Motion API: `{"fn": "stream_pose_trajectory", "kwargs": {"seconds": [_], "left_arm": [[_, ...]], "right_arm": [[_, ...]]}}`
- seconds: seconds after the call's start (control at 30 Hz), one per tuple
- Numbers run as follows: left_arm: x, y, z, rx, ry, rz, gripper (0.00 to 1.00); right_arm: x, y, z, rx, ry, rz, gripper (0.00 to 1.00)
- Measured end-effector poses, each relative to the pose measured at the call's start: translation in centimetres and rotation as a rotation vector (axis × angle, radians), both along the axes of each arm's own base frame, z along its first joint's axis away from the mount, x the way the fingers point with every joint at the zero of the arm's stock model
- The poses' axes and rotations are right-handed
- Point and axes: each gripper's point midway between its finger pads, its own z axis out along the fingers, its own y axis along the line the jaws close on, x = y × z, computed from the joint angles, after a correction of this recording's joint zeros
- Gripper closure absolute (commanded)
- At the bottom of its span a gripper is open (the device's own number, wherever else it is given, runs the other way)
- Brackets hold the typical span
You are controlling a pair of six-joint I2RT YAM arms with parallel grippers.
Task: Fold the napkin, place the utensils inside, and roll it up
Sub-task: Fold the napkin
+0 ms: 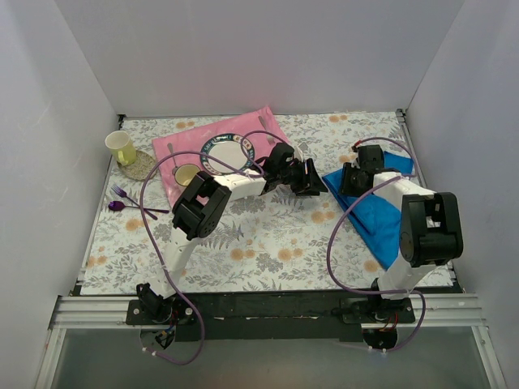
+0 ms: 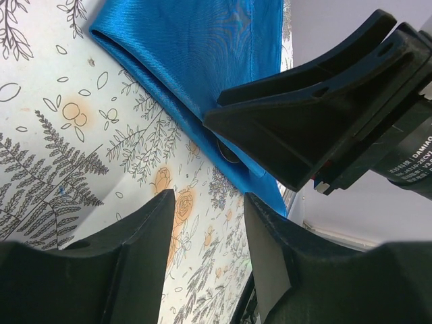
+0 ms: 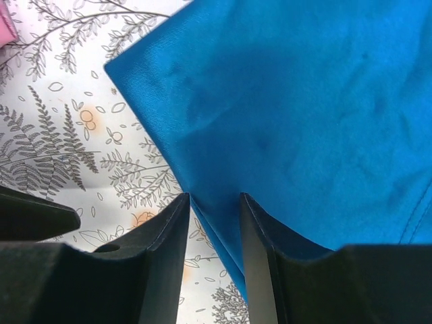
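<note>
Left gripper [image 2: 208, 202] parted, empty, right gripper [image 3: 214, 199] blocking its view, parted astride napkin [image 3: 304, 101] edge, apparently unpinched, placemat [image 1: 255, 121] beyond

Folded blue napkin, right of frame
The royal-blue napkin [image 1: 381, 220] lies flat, folded double and lightly rumpled, its folded edge running diagonally toward the centre.

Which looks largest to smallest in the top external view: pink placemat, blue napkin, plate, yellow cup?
1. pink placemat
2. blue napkin, partly hidden by the right arm, so its rank against the placemat is unsure
3. plate
4. yellow cup
</note>
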Motion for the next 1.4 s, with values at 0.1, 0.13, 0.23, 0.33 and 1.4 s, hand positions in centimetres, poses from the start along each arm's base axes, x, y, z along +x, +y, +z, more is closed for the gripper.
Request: {"fn": "stream_pose_trajectory", "kwargs": {"seconds": [0.1,0.13,0.23,0.33,1.4], "left_arm": [[0.0,0.0,0.0,0.000,0.000,0.000,0.56],[0.0,0.0,0.0,0.001,0.001,0.000,0.56],[0.0,0.0,0.0,0.000,0.001,-0.001,0.56],[0.0,0.0,0.0,0.000,0.003,0.000,0.57],[0.6,1.5,-0.9,0.022,0.051,0.034,0.57]], "right_arm": [[0.4,0.5,0.1,-0.011,-0.012,0.023,0.56],[0.5,0.6,0.1,-0.019,-0.015,0.035,0.57],[0.4,0.8,-0.3,-0.052,-0.014,0.058,0.58],[0.4,0.9,-0.8,-0.091,-0.007,0.081,0.62],[5.8,2.7,-0.1,-0.175,-0.071,0.139,0.84]]}}
